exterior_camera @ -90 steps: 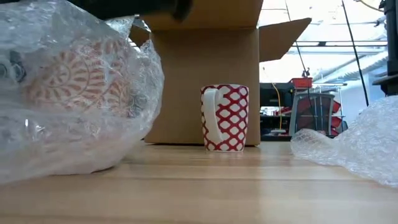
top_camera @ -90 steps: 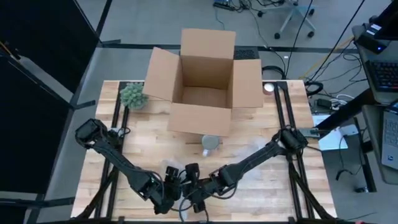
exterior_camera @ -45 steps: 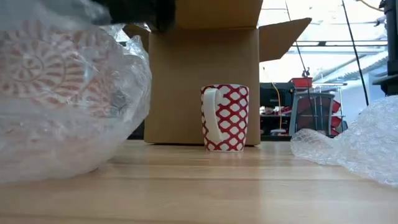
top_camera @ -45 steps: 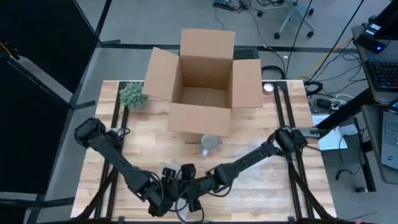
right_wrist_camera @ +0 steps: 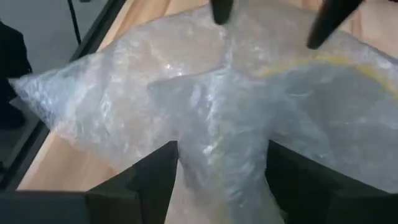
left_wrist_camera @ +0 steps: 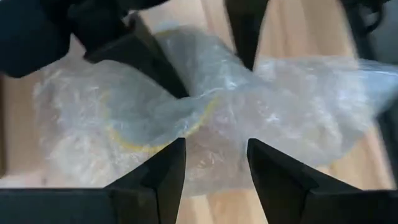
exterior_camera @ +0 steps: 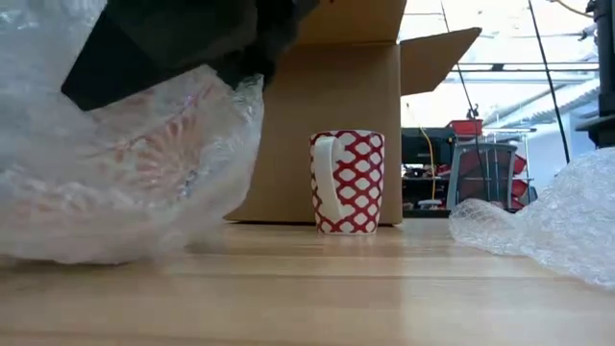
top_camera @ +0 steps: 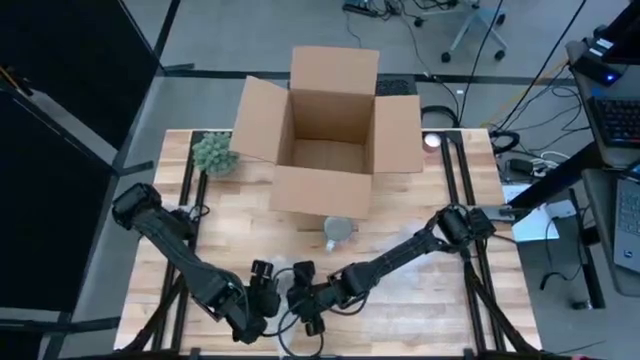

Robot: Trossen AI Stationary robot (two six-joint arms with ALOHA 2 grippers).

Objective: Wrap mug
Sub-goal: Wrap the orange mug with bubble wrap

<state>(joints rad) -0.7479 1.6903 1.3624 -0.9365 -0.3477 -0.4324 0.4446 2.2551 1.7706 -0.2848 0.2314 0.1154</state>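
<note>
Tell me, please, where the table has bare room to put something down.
Bare wood lies on the left side, between the small plant and the left arm, and along the right edge beside the cardboard box. The front centre is crowded: both claws, left and right, work the bubble-wrapped bundle.

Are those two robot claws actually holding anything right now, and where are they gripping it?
Cannot be told for sure. Both the left gripper and right gripper look open over the bubble-wrapped mug, neither clearly pinching it.
</note>
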